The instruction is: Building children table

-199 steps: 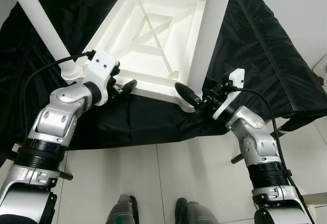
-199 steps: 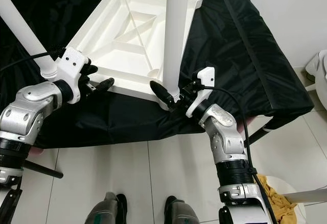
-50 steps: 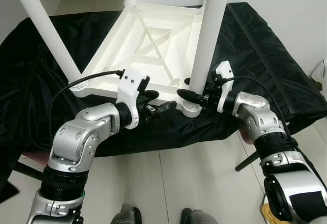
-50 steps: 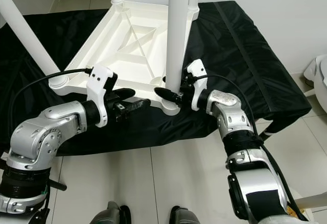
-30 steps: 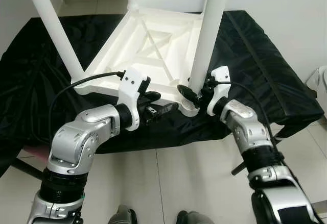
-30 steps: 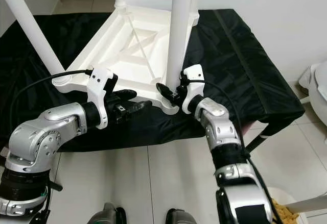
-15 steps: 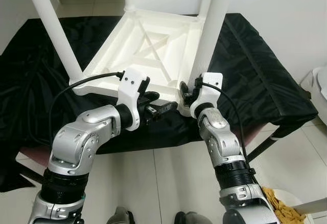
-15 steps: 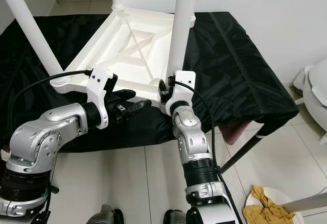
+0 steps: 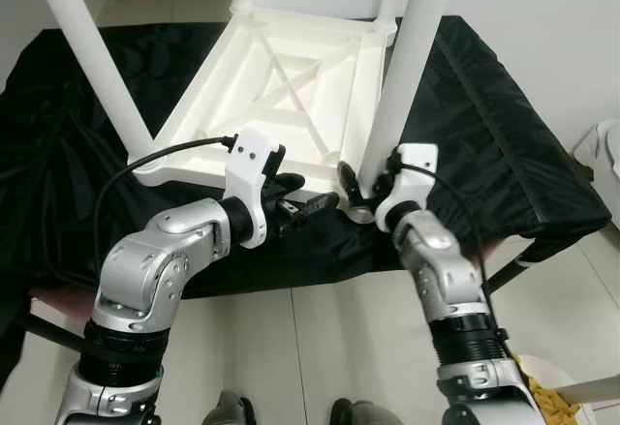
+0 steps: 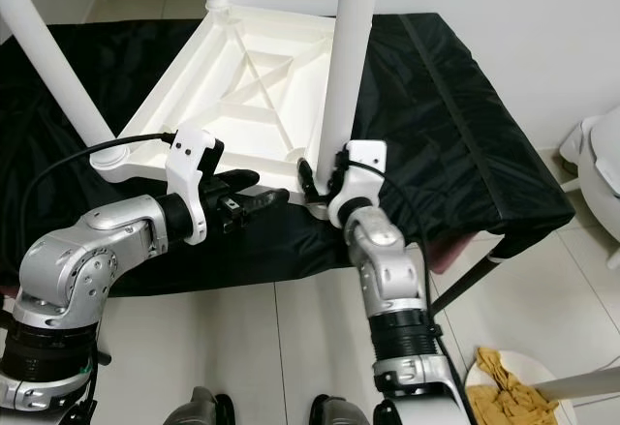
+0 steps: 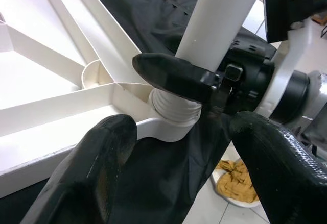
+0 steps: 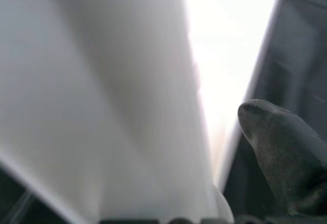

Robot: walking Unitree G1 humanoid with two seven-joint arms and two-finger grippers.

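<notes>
Tabletop [image 9: 291,96] lies upside down on black cloth [image 9: 504,154]. We hold R claw [image 9: 355,185] open round near leg [image 9: 412,57] at its socket, prob. to screw it. L claw [image 9: 308,202], at 9 o'clock, gapes empty.

No text, label, brand, number or sign is showing legibly anywhere in these views
</notes>
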